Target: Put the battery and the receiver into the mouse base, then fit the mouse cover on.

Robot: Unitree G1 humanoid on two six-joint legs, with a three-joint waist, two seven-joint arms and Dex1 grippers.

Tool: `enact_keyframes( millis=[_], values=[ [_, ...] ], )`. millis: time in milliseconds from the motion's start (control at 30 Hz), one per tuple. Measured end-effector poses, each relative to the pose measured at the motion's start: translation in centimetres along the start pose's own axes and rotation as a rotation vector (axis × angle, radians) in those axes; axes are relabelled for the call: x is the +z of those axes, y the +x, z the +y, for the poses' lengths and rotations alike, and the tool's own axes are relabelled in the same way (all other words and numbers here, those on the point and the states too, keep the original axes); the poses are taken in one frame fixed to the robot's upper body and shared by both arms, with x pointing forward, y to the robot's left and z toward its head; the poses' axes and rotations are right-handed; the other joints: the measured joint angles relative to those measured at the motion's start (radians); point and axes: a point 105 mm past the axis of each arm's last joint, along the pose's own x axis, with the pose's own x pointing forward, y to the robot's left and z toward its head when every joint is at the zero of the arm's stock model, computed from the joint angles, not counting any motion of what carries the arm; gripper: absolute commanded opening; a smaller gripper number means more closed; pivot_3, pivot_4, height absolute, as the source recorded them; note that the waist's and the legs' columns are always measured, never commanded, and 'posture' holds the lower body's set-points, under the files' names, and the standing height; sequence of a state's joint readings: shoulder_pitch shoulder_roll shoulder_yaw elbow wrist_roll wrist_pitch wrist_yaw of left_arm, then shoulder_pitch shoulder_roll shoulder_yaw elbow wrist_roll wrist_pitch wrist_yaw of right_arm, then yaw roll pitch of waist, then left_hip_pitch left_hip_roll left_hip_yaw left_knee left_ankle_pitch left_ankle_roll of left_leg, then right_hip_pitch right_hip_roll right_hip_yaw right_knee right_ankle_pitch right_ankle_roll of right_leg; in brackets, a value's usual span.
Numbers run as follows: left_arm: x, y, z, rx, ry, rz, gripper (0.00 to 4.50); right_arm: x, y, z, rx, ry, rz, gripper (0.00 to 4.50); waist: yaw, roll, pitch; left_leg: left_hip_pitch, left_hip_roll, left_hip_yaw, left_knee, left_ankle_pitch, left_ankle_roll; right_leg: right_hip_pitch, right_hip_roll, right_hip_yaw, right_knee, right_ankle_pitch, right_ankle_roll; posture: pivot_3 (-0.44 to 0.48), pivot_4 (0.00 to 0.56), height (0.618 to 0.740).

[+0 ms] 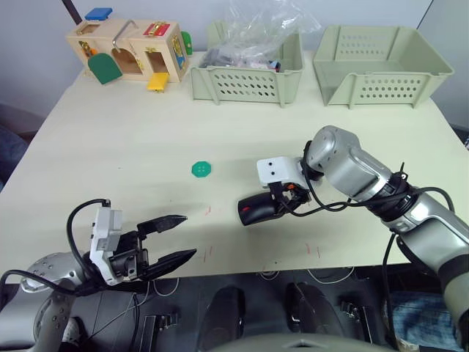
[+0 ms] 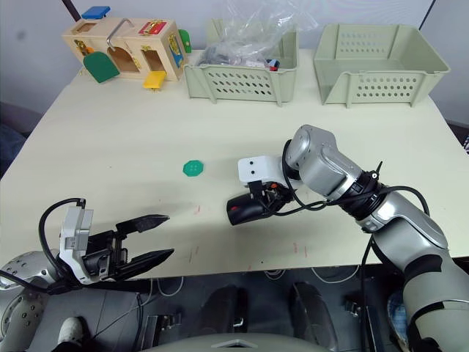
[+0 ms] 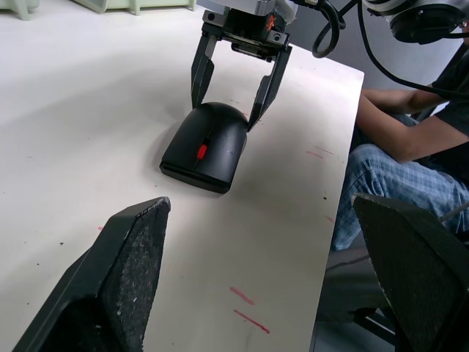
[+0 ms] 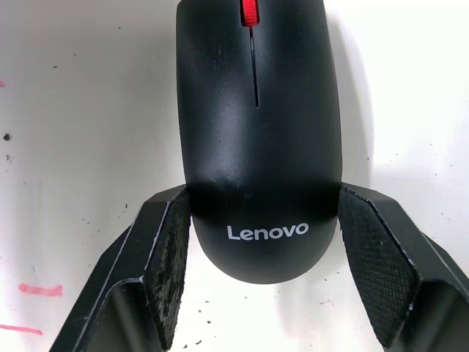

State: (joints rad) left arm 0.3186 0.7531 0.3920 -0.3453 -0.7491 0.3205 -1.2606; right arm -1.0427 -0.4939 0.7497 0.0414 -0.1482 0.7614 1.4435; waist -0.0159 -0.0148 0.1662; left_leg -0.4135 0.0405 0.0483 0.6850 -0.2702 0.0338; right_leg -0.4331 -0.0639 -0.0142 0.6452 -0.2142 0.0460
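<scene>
A black mouse point(image 1: 256, 210) lies flat on the table right of centre. Its glossy mouse cover point(image 4: 256, 147), printed "Lenovo", sits on top, with a red wheel point(image 4: 250, 10) at the far end. The mouse base shows as a thin lower edge point(image 3: 192, 173). My right gripper point(image 4: 264, 220) clasps the rear of the mouse, one finger point(image 3: 199, 70) against each side. My left gripper point(image 1: 189, 235) hovers open and holds nothing at the table's front left, pointing toward the mouse. The battery and the receiver are hidden.
A flat green disc point(image 1: 201, 169) lies left of the mouse. Along the back stand a wooden latch toy point(image 1: 128, 51), a green basket point(image 1: 245, 84) holding a plastic bag, and a second basket point(image 1: 377, 70). A seated person point(image 3: 410, 147) is beside the table's front edge.
</scene>
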Motion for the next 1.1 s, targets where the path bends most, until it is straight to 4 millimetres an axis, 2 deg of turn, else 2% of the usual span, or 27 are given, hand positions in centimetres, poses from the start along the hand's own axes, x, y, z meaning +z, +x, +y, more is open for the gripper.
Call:
enact_keyframes(
  millis=[1100],
  values=[
    [0.05,0.07,0.05,0.002,0.002,-0.003,4.27,0.04,0.0,0.0,0.001,-0.002,-0.001,2.89,0.0,0.0,0.0,0.0,0.0,0.0,0.0,0.0,0.0,0.0,0.0,0.0,0.0,0.0,0.0,0.0,0.15,0.74]
  ],
)
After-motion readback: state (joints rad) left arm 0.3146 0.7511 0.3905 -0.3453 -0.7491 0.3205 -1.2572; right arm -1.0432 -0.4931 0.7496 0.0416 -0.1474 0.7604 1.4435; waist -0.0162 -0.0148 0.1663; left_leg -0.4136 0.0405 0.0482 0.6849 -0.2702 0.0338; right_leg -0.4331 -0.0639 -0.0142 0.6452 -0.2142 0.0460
